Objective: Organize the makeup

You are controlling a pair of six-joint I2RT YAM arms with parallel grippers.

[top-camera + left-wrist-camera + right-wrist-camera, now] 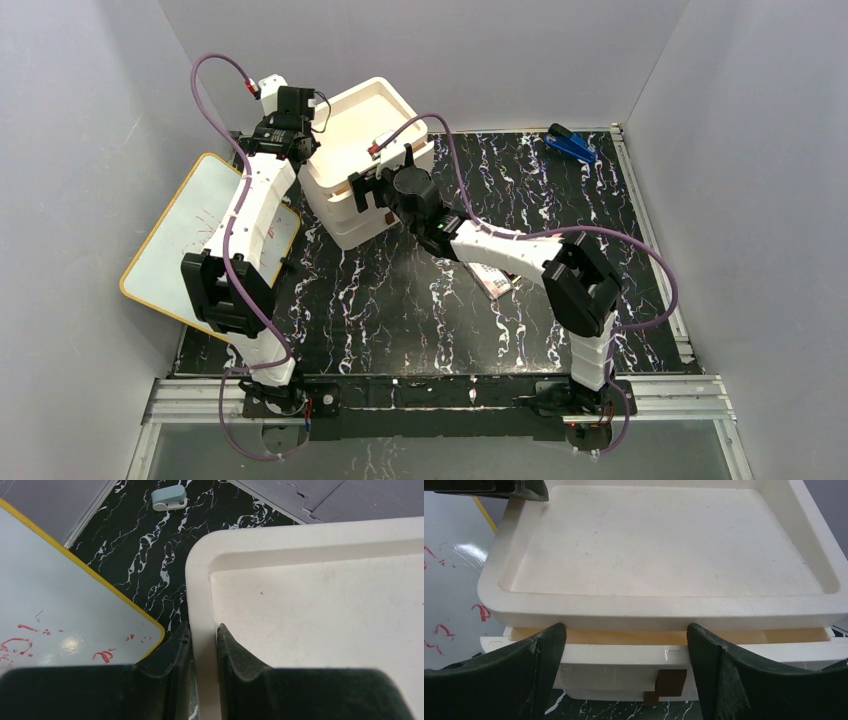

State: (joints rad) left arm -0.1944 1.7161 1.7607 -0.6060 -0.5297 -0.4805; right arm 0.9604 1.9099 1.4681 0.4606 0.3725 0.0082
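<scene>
A rectangular palette [494, 283], pink and white where it shows, lies mostly hidden under the right arm [500, 245]; only its near end pokes out. The shallow cream plastic tray [664, 611] covers the white tiers [614, 655] beneath it, so only a strip of their insides can be seen. A brown stepped patch [667, 685] on the lowest tier's front is unclear. In the left wrist view, a pale grey-and-white object [169, 499] beyond the tray is too small to identify. The yellow-edged whiteboard [60, 605] runs off the left edge, its red marks unreadable.
</scene>
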